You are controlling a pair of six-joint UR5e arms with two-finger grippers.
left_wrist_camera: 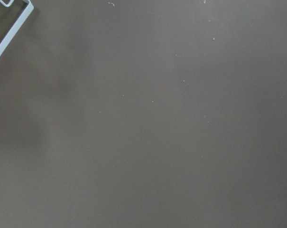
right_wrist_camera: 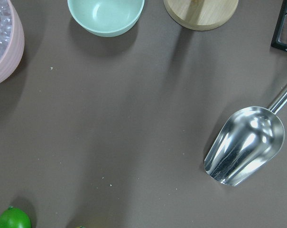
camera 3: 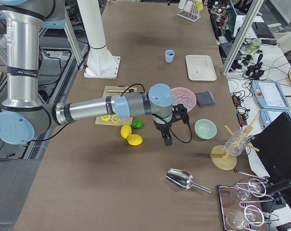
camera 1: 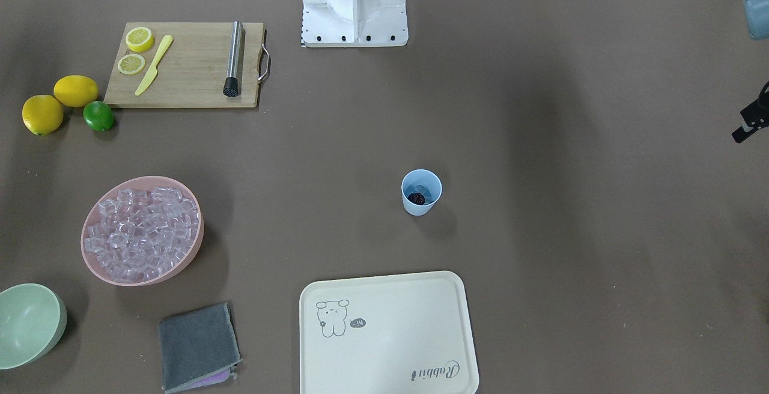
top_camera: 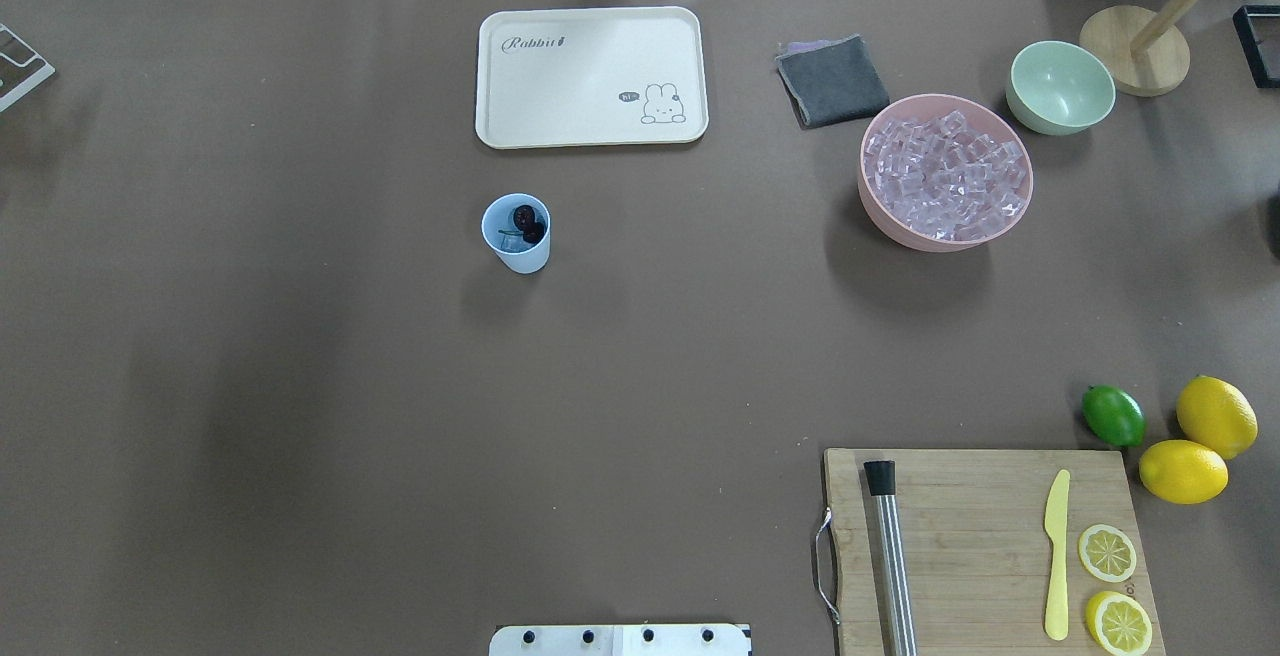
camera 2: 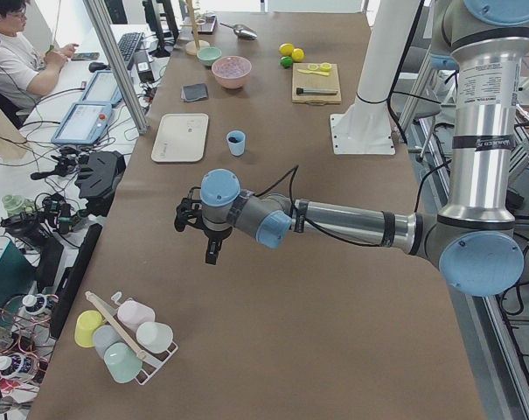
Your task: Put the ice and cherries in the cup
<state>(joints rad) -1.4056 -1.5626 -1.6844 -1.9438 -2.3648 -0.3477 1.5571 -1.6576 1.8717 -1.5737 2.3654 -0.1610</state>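
Cream "Rabbit" tray [top_camera: 590,86] near light-blue cup [top_camera: 527,258]

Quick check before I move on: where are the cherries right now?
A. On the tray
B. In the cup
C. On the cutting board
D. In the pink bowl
B: the dark cherries lie inside the cup, which stands on the table a little short of the tray.

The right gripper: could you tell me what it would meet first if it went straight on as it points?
The right gripper points down, so most likely the bare table, between the scoop and the lime. Nothing lies at the wrist view's centre; height is unclear.
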